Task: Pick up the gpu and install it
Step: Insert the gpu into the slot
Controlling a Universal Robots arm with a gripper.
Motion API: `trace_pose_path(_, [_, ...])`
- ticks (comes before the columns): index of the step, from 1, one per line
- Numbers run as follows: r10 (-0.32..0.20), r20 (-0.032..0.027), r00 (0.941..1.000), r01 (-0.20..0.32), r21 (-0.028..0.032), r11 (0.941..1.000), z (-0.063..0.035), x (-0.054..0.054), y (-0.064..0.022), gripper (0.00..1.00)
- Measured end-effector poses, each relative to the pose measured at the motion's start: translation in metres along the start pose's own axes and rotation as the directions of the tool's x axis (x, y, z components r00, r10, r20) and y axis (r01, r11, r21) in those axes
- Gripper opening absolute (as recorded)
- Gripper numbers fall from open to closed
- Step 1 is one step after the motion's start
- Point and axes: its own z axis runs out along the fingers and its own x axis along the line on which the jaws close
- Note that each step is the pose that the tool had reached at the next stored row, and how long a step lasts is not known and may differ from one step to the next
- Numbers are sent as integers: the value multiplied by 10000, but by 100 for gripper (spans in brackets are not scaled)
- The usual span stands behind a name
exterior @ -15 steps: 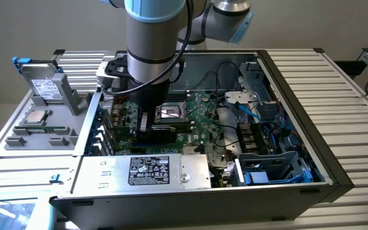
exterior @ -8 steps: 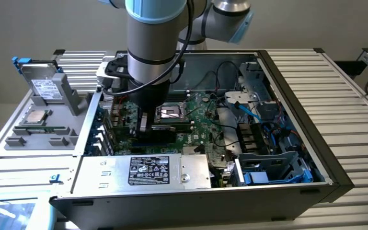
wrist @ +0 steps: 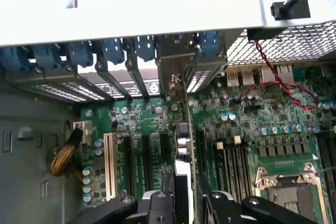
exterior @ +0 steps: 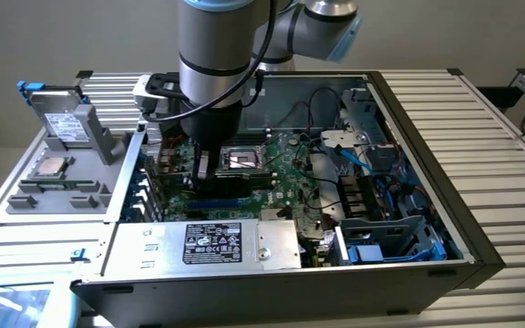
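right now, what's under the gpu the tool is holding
The green motherboard, with black expansion slots beside the gpu. The slot directly beneath is covered by the card and the tool.

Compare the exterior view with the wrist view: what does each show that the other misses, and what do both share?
The exterior view adds the hard drive standing on the grey tray, and the labelled power supply. The wrist view adds a yellow braided cable and a metal end bracket. Shared: the motherboard, its processor socket, and the graphics card held between the fingers.
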Motion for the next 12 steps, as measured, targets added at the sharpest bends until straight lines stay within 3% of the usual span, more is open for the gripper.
trace_pose_path(12, [-1, 12, 10000, 1, -2, 10000, 10, 0, -1, 28])
